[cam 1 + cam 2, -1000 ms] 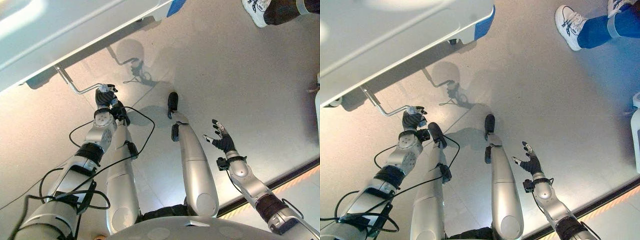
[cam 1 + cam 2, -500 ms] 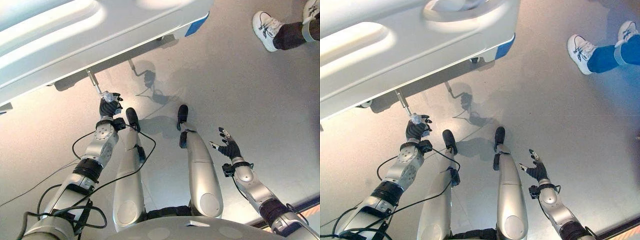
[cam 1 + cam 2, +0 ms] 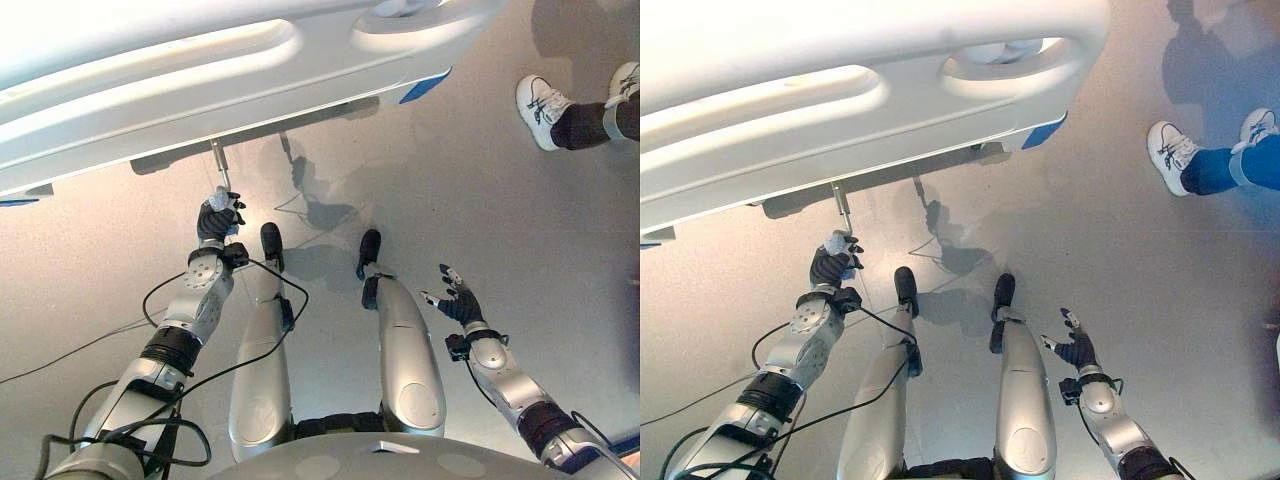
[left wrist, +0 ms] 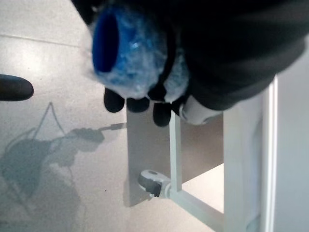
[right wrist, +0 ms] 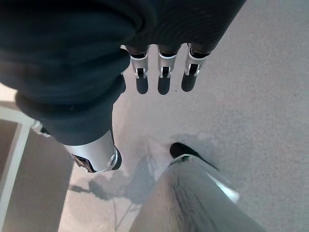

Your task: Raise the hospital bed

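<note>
We see the white bed (image 3: 870, 110) across the top, its blue corner (image 3: 1044, 131) toward our right, and a thin crank (image 3: 841, 206) reaching down from under it. Our left hand (image 3: 830, 264) curls round the crank's wrapped handle (image 3: 837, 242), while our right hand (image 3: 1076, 349) hangs over the grey floor (image 3: 1120, 250) with fingers spread. A person's white shoe (image 3: 1172, 155) and blue leg (image 3: 1240, 164) stand at the right edge.

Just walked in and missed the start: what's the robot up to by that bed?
It is working the metal crank under the white hospital bed. Its left hand is curled round the crank's blue plastic-wrapped grip, with the rod running up under the bed's edge. The right hand hangs open over the grey floor, holding nothing. A person's white sneaker shows nearby.
</note>
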You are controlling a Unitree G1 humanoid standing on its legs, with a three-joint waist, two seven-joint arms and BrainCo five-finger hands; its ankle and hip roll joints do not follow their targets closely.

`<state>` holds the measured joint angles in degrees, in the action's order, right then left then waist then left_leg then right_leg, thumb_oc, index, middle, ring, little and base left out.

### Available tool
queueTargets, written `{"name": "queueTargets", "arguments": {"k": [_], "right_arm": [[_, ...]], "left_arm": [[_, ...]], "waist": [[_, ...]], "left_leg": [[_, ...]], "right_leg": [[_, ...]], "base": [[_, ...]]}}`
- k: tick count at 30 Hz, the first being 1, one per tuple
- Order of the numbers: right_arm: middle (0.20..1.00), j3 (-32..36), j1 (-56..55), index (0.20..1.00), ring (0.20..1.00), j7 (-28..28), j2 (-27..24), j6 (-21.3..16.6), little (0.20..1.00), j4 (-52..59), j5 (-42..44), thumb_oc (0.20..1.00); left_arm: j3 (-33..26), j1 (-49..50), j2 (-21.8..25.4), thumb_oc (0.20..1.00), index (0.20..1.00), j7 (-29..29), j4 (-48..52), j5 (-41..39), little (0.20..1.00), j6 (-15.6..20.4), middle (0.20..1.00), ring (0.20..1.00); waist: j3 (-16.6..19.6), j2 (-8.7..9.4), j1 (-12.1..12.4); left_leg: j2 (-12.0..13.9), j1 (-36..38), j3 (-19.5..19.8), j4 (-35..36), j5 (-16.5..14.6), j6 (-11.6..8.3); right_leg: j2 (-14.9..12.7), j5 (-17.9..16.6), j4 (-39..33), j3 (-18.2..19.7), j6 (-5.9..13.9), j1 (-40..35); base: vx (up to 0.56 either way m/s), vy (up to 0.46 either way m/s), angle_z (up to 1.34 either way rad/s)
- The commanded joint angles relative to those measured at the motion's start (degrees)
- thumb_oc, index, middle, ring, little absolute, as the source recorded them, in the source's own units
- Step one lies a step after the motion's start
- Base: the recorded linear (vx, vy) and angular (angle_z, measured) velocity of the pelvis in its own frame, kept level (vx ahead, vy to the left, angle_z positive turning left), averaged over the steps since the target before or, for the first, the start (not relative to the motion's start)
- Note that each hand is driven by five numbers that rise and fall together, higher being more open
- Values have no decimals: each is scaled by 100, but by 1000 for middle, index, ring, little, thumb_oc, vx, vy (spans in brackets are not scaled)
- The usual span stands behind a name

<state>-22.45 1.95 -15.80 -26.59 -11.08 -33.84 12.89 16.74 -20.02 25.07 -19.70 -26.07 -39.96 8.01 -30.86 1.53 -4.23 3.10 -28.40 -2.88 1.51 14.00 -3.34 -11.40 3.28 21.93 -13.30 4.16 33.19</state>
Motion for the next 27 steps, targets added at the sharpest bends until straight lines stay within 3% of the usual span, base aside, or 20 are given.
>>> {"name": "queueTargets", "arguments": {"k": [1, 8, 15, 21, 24, 25, 27], "right_arm": [[1000, 195, -280, 1000, 1000, 26, -77, 8, 1000, -42, -66, 1000], [1000, 188, -335, 1000, 1000, 68, 0, 47, 1000, -151, -102, 1000], [1000, 122, -376, 1000, 1000, 112, 61, 49, 1000, -151, -102, 1000], [1000, 52, -343, 1000, 1000, 78, 42, 12, 1000, 68, -39, 1000], [1000, 53, -341, 1000, 1000, 78, 43, 12, 1000, 69, -39, 1000], [1000, -13, -324, 1000, 1000, 49, 24, -27, 1000, 163, -10, 1000], [1000, -47, -313, 1000, 1000, 27, 12, -53, 1000, 251, 32, 1000]], "left_arm": [[-350, 360, 277, 200, 200, 176, 1243, 168, 200, 855, 200, 200], [-570, 621, 374, 200, 200, 229, 1145, 85, 200, 846, 200, 200], [-811, 692, 473, 200, 200, 164, 461, 40, 200, 770, 200, 200], [-865, 355, 620, 200, 200, 57, -210, 24, 200, 708, 200, 200], [-864, 351, 621, 200, 200, 58, -214, 23, 200, 710, 200, 200], [-853, 79, 732, 200, 200, -2, -609, 49, 200, 655, 200, 200], [-823, -87, 799, 200, 200, -46, -756, 47, 200, 633, 200, 200]], "waist": [[107, 24, 175], [107, 124, 353], [111, 375, 540], [112, 664, 527], [112, 665, 528], [110, 812, 468], [108, 889, 432]], "left_leg": [[-436, 7, -244, -540, -508, 215], [-493, 79, -82, -520, -538, 246], [-525, 170, 119, -465, -697, 227], [-513, -27, 160, -473, -722, 231], [-513, -30, 160, -474, -723, 231], [-503, -193, 144, -497, -735, 221], [-496, -288, 142, -493, -735, 218]], "right_leg": [[69, -1257, -1528, -193, 341, -538], [-24, -1252, -1608, -387, 403, -799], [-84, -1170, -1717, -539, 546, -1075], [-89, -1225, -1810, -607, 594, -1001], [-89, -1225, -1809, -607, 594, -998], [-66, -1260, -1862, -586, 604, -871], [-49, -1275, -1893, -566, 599, -787]], "base": [[64, 78, 28], [51, 53, 19], [90, 57, 16], [43, 57, 7], [18, 25, 7], [35, 49, 5], [21, 34, 2]]}}
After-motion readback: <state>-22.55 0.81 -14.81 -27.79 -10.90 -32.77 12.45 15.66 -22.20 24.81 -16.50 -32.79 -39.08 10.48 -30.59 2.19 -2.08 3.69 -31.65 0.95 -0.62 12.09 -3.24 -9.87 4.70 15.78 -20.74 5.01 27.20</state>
